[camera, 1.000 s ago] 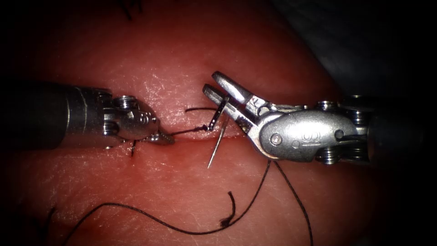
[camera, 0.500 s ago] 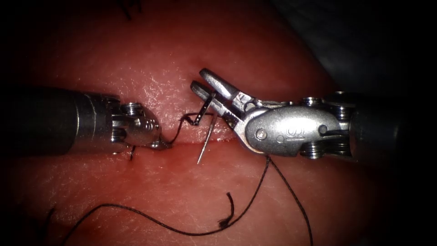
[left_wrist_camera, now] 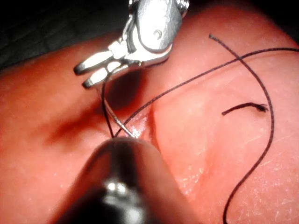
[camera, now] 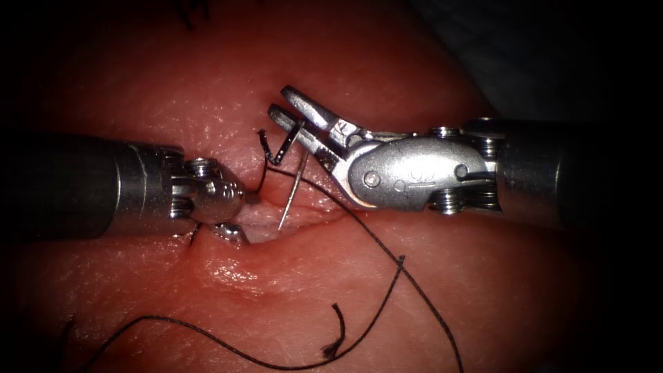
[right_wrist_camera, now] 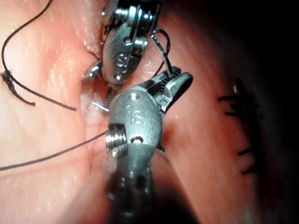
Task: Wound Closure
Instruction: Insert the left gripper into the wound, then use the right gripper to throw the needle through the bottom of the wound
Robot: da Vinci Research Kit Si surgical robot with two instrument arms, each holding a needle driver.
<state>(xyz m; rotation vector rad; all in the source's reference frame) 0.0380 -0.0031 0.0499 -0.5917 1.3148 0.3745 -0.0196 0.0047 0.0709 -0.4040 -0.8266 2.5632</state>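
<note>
My right tool (camera: 280, 100) reaches in from the right, its jaws shut on the curved needle (camera: 293, 190) toward the tail end. The needle is out of the tissue (camera: 276, 290), and its tip hangs just over the cut (camera: 311, 217). From the tail, the dark thread (camera: 373, 238) curls up, then trails right and down across the tissue. My left tool (camera: 242, 215) sits at the cut's left end, jaws open and holding nothing, its lower jaw pressing the cut's edge. The left wrist view shows the right tool (left_wrist_camera: 81, 77) with the needle (left_wrist_camera: 114, 119) curving below it.
A long loop of thread (camera: 228, 338) lies across the near tissue, with a frayed cut end (camera: 335, 324) curling up from it. Earlier stitches (right_wrist_camera: 238, 112) cross the tissue beyond the tools. The tissue's far right edge drops into dark background (camera: 552, 55).
My right tool has carried the needle left and up. My left jaws held the thread taut near the needle's tail, then opened and let it go. The cut's near edge now bulges.
</note>
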